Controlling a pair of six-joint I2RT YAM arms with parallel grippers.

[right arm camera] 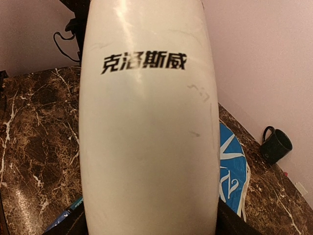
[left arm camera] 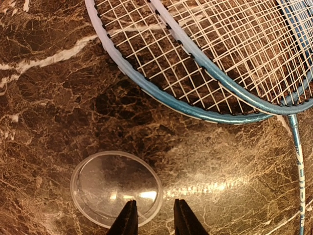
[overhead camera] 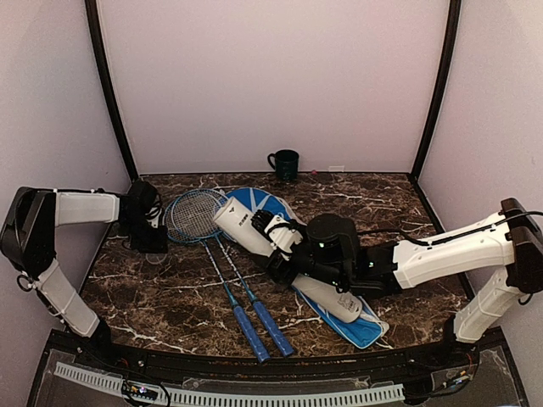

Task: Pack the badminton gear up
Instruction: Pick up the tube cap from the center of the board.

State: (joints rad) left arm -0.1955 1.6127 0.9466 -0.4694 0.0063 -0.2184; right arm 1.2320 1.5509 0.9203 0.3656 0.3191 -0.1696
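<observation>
- The long white tube (overhead camera: 236,222) is held slantwise above the counter (overhead camera: 170,288), with black lettering along its side. One end points to the back left.
- The right gripper (overhead camera: 273,246) straddles the tube near its middle. A dark finger shows on each flank, and the jaws are clamped on it.
- The blue cover (overhead camera: 363,329) lies flat beneath the tube and sticks out past both of its ends.
- Two rackets (overhead camera: 197,216) lie side by side just left of the tube. Their heads overlap beside its far end, and their blue handles reach toward the near edge.
- A clear round lid (left arm camera: 115,188) lies flat on the counter, left of the tube and the racket heads.
- The left gripper (left arm camera: 157,219) is at the lid's rim. Its jaws are slightly apart with nothing between them.
- A dark green mug (overhead camera: 284,163) stands upright against the back wall, behind the tube and well apart from it.
</observation>
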